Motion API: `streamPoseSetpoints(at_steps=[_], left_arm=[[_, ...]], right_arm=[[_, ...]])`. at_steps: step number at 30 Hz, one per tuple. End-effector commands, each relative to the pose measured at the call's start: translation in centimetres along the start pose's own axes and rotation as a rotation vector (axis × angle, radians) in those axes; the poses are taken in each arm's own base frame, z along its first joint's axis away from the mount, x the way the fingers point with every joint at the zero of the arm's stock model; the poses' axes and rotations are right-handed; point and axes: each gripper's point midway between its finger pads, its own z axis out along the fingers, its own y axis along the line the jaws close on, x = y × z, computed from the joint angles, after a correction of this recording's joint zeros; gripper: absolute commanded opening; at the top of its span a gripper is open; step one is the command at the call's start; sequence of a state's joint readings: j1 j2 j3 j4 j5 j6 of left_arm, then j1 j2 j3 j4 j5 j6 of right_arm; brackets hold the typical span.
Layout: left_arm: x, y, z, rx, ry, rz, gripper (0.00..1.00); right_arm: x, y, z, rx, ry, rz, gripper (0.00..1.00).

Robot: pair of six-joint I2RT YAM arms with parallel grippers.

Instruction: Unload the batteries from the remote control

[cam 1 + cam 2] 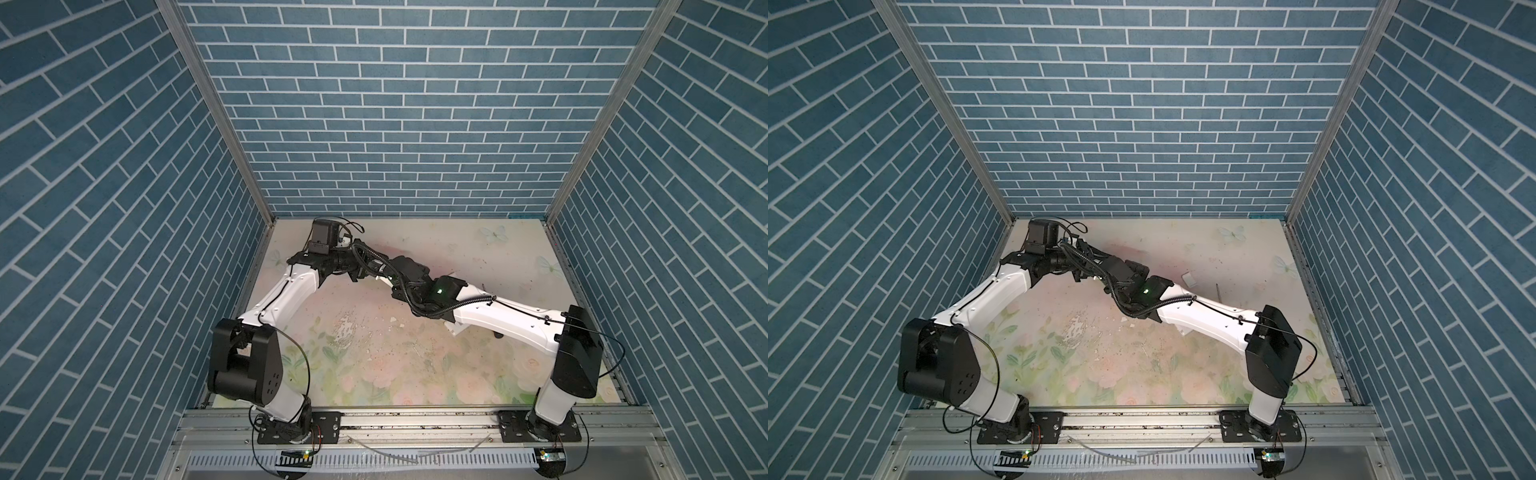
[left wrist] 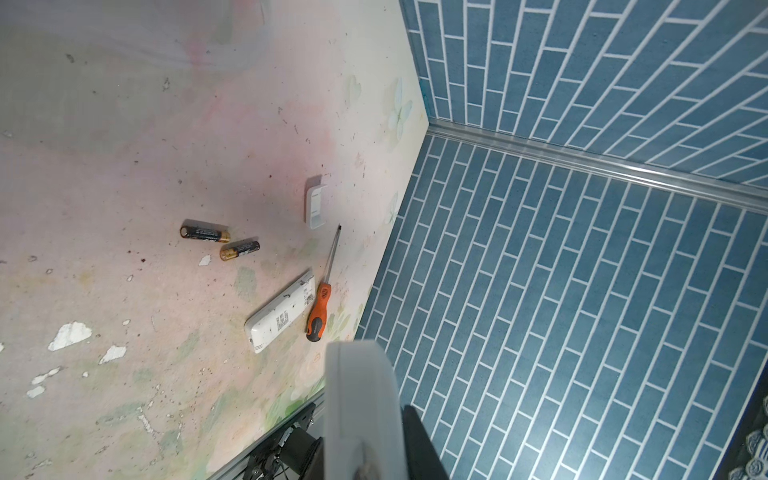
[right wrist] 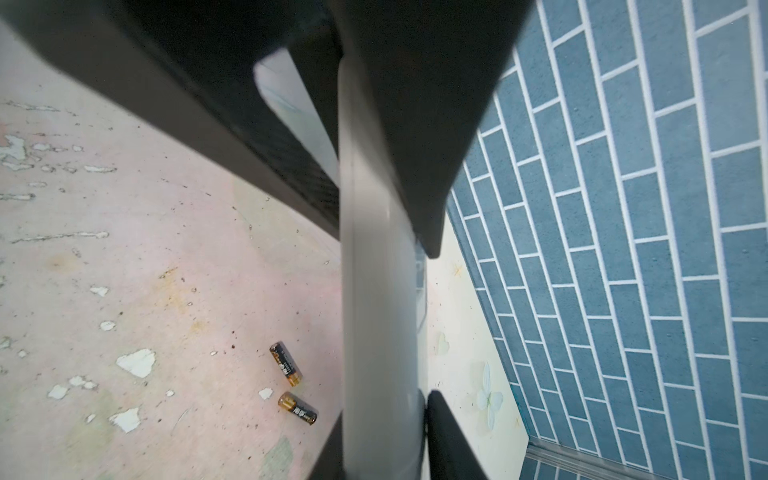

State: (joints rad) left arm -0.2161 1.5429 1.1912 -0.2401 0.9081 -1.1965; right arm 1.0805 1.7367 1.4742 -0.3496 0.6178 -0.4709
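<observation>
Left gripper (image 2: pixel 370 440), pinched shut on a white remote control (image 2: pixel 359 386), apparently steadies it in the air for the right gripper (image 3: pixel 386 444), whose jaws flank it with a grip I cannot make out, while two batteries (image 2: pixel 205 234) lie loose on the floral table (image 2: pixel 124 166) below.

Walls (image 1: pixel 399 124): blue brick ptn, white grout. Table (image 1: pixel 374 374): pink at 12 o'clock, green floral at 6, white chips. Batteries (image 2: pixel 205 234) (image 2: pixel 240 250): blk, gold ends. Screwdriver (image 2: pixel 318 311): orange/blk hdl. Held remote (image 3: pixel 380 291): pale grey-white.
</observation>
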Motion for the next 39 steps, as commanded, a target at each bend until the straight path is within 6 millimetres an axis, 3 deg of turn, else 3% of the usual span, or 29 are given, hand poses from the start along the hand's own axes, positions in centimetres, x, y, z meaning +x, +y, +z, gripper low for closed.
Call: streamPoseSetpoints(at_steps=[1, 10, 19, 29, 39], left_arm=[[-0.2, -0.5, -0.6, 0.007, -0.027, 0.074, 0.0], [0.0, -0.5, -0.7, 0.025, -0.027, 0.089, 0.0], [-0.4, -0.6, -0.7, 0.046, -0.033, 0.1, 0.0], [-1.2, -0.1, -0.3, 0.094, -0.043, 0.074, 0.0], [-3.1, -1.3, -0.7, 0.188, -0.088, 0.081, 0.0]], right_arm=[[-2.1, -3.6, -1.0, 0.123, -0.075, 0.127, 0.33], [-2.1, -4.7, -1.5, 0.157, -0.085, 0.143, 0.47], [-1.2, -4.4, -2.8, 0.127, -0.117, 0.149, 0.57], [-0.5, -2.3, -4.3, 0.001, -0.168, 0.131, 0.62], [1.2, 1.0, -6.2, -0.156, -0.161, 0.18, 0.7]])
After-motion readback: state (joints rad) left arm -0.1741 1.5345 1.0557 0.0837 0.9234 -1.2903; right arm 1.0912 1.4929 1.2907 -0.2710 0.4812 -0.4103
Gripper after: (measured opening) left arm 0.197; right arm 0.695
